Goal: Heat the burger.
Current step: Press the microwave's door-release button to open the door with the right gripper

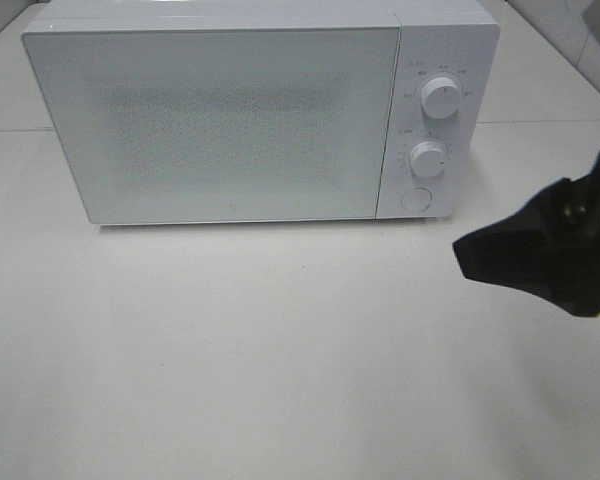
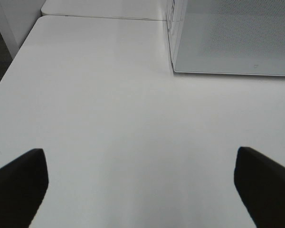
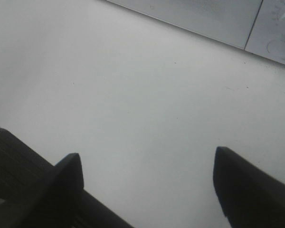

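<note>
The burger is out of view in every frame. A white microwave (image 1: 240, 120) stands at the back of the table with its frosted door shut. My right gripper (image 1: 475, 258) hovers over the table in front of the microwave's right end; in its wrist view the right gripper (image 3: 147, 183) is open with bare tabletop between its fingers (image 3: 69, 178). My left gripper (image 2: 140, 183) is open wide over bare table, with the microwave's front corner (image 2: 173, 66) ahead of it. The left arm does not show in the exterior view.
Two white knobs (image 1: 440, 97) (image 1: 427, 159) and a round button (image 1: 415, 199) sit on the microwave's right panel. The white table (image 1: 280, 350) stretches in front of it. The table's edge (image 2: 9, 71) shows in the left wrist view.
</note>
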